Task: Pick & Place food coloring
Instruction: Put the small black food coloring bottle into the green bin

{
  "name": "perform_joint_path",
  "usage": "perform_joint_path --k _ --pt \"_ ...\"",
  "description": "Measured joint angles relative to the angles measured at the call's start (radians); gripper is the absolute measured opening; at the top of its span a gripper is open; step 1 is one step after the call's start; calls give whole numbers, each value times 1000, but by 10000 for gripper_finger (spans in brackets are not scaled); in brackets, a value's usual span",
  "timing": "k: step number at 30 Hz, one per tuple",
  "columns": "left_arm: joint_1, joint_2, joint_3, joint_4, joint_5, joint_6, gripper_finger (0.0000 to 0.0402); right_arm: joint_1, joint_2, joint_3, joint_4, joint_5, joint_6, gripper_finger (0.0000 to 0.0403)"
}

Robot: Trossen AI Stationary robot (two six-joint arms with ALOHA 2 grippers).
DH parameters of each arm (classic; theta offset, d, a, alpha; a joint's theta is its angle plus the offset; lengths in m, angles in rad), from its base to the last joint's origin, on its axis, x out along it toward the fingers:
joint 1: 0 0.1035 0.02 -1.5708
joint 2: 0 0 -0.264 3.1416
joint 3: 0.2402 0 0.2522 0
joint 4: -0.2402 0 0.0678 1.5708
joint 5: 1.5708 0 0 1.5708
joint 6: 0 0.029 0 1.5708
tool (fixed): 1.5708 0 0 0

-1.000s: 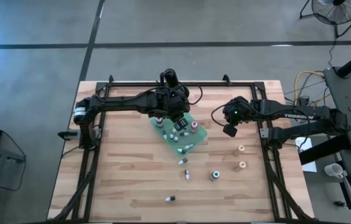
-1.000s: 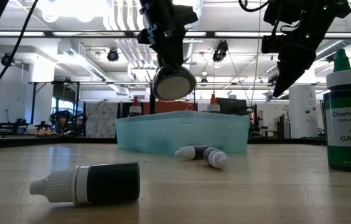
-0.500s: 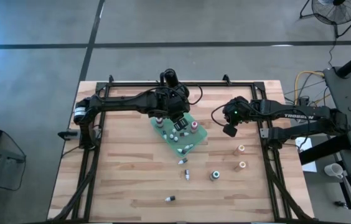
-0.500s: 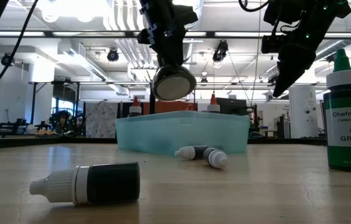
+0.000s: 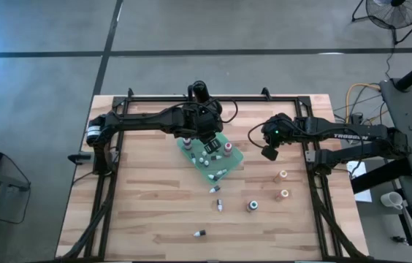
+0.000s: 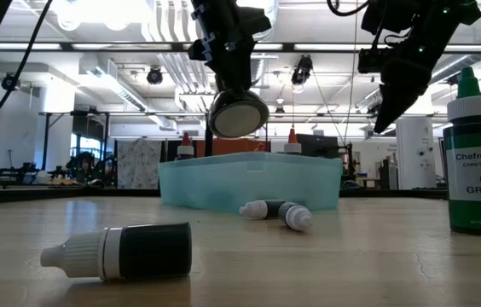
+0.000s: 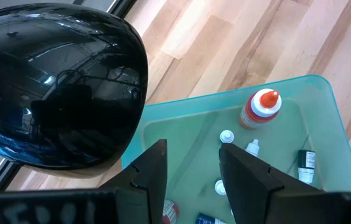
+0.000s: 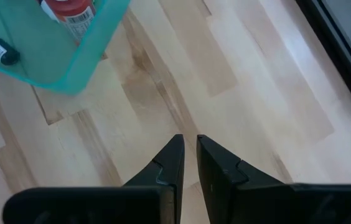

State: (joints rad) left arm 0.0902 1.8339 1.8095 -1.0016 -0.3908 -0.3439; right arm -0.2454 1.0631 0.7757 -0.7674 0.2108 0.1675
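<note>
Nothing has moved in the last second. The left gripper (image 7: 191, 165) still hangs over the see-through teal plastic tray (image 7: 331, 118), fingers partly apart and holding nothing. Small food coloring bottles (image 5: 219, 205) wait on the wooden table (image 5: 147, 212). The right gripper (image 8: 188, 163) stays pressed together, empty.

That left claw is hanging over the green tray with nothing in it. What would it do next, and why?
Probably lower the left gripper toward the bottles in the tray: its fingers stand apart and empty, and bottles lie below.
</note>
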Motion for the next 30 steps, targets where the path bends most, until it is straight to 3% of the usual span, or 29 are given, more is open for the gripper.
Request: perform_joint_path --k 9,18,25,30 --pt "0 0 0 0 0 0 119 0 0 0 33 0 -57 38" --pt "-3 0 -1 185 14 -132 119 0 0 0 22 -8 23 38" --pt "-25 -4 -1 366 11 138 119 0 0 0 18 -9 35 38" --pt "-107 -51 1 215 4 317 119 0 0 0 18 -9 43 38"
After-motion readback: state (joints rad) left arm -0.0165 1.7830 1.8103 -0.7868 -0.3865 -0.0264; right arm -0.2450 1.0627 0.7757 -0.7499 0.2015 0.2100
